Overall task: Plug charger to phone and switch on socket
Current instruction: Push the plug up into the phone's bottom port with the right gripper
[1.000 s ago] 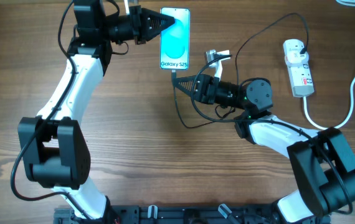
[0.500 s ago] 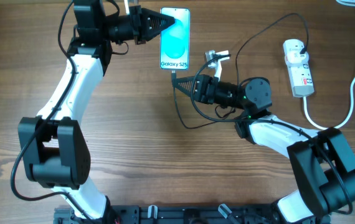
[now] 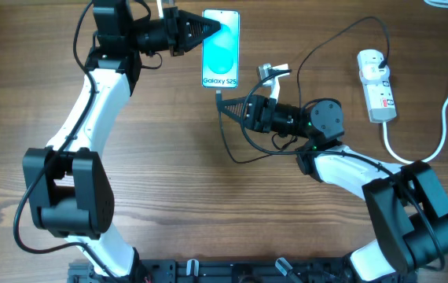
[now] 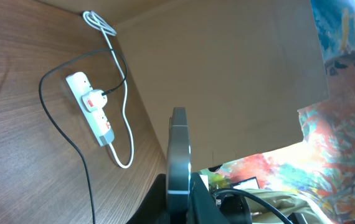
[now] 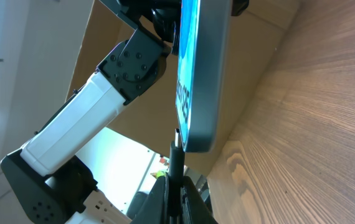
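Observation:
The phone [image 3: 220, 49] with its cyan screen is held in the air near the table's far edge. My left gripper [image 3: 207, 31] is shut on the phone's left edge; the left wrist view shows the phone [image 4: 179, 155] edge-on between the jaws. My right gripper [image 3: 229, 103] is shut on the charger's connector [image 5: 175, 163], its tip just short of the phone's bottom edge [image 5: 199, 143]. The black charger cable [image 3: 232, 145] loops back to a black plug in the white socket [image 3: 376, 85] at the right, which also shows in the left wrist view [image 4: 90, 115].
The socket's white cord [image 3: 444, 118] curves off the right far corner. A small metal and white part of my right gripper shows just right of the phone. The cable arcs over the table between the right arm and the socket.

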You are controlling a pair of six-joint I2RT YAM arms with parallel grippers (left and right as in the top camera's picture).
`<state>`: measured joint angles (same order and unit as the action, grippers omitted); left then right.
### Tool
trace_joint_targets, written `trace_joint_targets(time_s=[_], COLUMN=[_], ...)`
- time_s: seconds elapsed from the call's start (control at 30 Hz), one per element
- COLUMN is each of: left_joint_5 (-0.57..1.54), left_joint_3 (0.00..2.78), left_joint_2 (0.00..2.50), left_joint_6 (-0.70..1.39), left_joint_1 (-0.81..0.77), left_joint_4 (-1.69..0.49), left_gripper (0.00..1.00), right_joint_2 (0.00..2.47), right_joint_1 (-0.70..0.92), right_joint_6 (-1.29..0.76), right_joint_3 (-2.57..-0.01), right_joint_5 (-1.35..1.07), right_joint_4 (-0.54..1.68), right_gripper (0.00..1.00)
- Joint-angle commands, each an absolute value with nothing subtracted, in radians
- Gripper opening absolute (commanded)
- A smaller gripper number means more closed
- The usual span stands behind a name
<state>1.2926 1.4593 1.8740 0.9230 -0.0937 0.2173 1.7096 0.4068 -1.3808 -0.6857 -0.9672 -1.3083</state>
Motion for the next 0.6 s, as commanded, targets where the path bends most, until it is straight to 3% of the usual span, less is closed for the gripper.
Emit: trace_joint_targets(time_s=[0.0, 0.57], left_joint_5=[1.309, 1.312], left_joint_3=[1.47, 1.47], left_joint_2=[1.864, 1.864], left_joint_6=[0.925, 0.925], left_joint_1=[-0.094, -0.094], left_joint_4=[0.221, 0.221], left_gripper=[0.04, 0.04], right_joint_2=[1.713, 1.713], right_joint_1=[0.404, 0.404], right_joint_6=[-1.385, -1.391], right_joint_3=[-0.706, -0.706], right_joint_5=[-0.942, -0.951], right_joint_4=[-1.314, -1.33], right_gripper=[0.04, 0.04])
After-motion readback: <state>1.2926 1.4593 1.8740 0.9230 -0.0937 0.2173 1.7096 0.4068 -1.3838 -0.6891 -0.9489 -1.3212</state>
